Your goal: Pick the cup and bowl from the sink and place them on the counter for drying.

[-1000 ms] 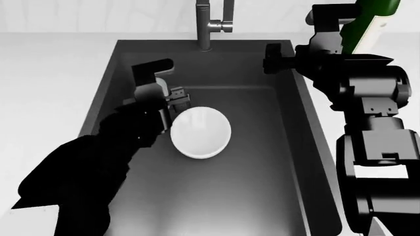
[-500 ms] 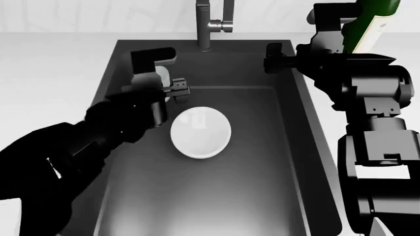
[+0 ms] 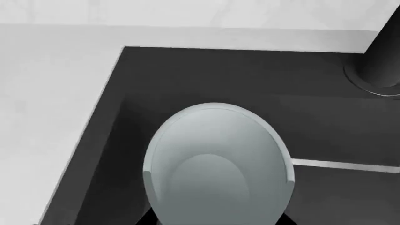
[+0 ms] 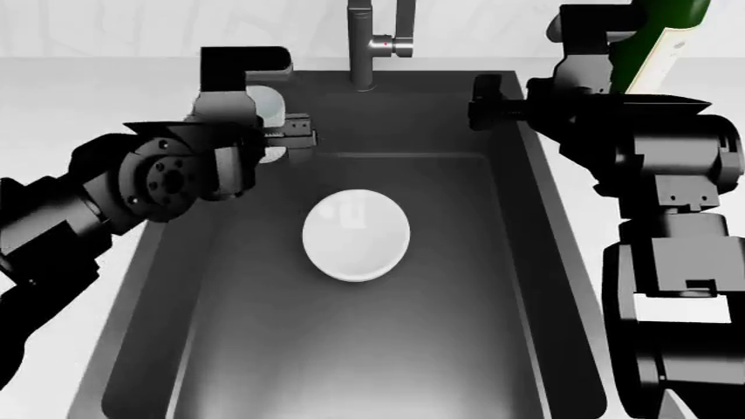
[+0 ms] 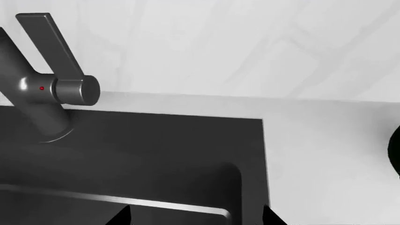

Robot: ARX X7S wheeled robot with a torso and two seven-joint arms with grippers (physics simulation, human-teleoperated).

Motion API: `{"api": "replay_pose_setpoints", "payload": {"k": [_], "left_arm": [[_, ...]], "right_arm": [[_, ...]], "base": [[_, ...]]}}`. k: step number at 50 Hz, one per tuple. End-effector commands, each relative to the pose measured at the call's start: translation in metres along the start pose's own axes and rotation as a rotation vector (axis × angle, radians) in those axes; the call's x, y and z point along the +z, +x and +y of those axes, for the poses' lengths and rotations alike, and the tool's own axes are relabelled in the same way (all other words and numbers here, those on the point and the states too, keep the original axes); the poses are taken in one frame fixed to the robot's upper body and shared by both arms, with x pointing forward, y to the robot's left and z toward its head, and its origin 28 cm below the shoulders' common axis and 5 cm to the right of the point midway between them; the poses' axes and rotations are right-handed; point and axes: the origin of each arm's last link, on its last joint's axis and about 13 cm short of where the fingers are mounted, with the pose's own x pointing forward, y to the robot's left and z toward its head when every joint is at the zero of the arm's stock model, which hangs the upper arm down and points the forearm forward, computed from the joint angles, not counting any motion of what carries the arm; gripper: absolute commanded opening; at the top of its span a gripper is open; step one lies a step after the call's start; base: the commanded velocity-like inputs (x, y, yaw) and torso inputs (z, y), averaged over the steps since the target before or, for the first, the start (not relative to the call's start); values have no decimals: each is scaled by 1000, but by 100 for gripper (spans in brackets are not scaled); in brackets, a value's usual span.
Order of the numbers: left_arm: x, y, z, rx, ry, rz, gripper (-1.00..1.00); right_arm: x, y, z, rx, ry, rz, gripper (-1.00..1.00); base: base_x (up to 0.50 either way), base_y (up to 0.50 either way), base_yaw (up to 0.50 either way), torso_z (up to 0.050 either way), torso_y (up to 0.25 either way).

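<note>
Cup (image 4: 267, 109) in its grasp, the left arm reaches in from the left side of the head view, bent so its wrist sits above the back-left part of the sink (image 4: 489, 262). The left gripper (image 4: 277, 133) is closed around the white tumbler, which shows between the gripper body and the sink's back-left corner. In the left wrist view the cup (image 3: 218, 164) fills the middle, its open mouth toward the camera, with the dark basin wall and the white counter (image 3: 50, 103) behind it.

The bowl (image 4: 356, 236) lies alone on the sink floor near the middle, apart from both arms.

The right arm stands folded at the right edge of the sink, its forearm pointing toward the back wall near the faucet (image 4: 375, 44). The right gripper (image 4: 483, 103) hangs over the sink's back-right corner and touches nothing; how far its jaws are parted I cannot tell. A green bottle (image 4: 658, 39) stands behind that arm.
</note>
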Motion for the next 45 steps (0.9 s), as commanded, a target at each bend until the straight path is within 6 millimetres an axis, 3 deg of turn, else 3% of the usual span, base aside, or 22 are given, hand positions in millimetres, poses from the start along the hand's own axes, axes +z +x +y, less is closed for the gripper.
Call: {"api": "replay_pose_setpoints", "payload": {"k": [1, 13, 36, 45], "left_arm": [[30, -11, 24, 28, -26, -43, -100], [41, 2, 52, 132, -104, -26, -100], [25, 32, 104, 422, -203, 16, -100], [20, 32, 120, 504, -223, 19, -100]], "right_arm": [[0, 0, 3, 15, 3, 16, 100], [2, -1, 6, 37, 1, 10, 100], [-1, -2, 8, 60, -3, 23, 100], [-1, -5, 6, 53, -4, 26, 100]], "base": [[0, 0, 0, 0, 0], [0, 0, 0, 0, 0], [0, 0, 0, 0, 0], [0, 0, 0, 0, 0]]}}
